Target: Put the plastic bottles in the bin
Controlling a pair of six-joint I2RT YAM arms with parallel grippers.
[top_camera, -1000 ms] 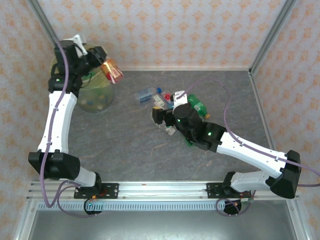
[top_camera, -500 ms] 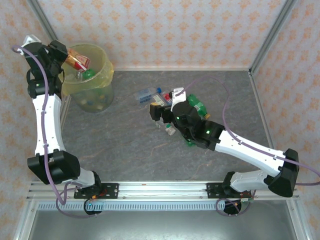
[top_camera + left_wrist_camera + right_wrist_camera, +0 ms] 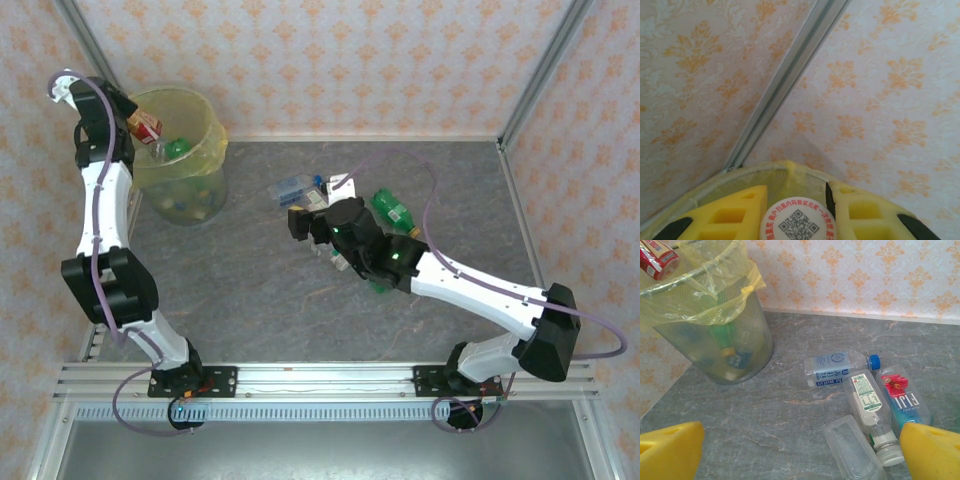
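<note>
Grey marbled tabletop (image 3: 260, 290), cream wallpaper with orange floral motifs (image 3: 350, 60), aluminium corner post (image 3: 542, 70), slotted front rail (image 3: 330, 385).

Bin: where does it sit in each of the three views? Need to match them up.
Top external: the bin is at upper left.
Left wrist: its yellow-bagged rim arcs across the bottom centre.
Right wrist: upper left, with the mesh side and yellow bag visible.
Shared landmark: the red-labelled bottle held over the bin's rim. It is at bottom centre in the left wrist view and in the top-left corner in the right wrist view.
</note>
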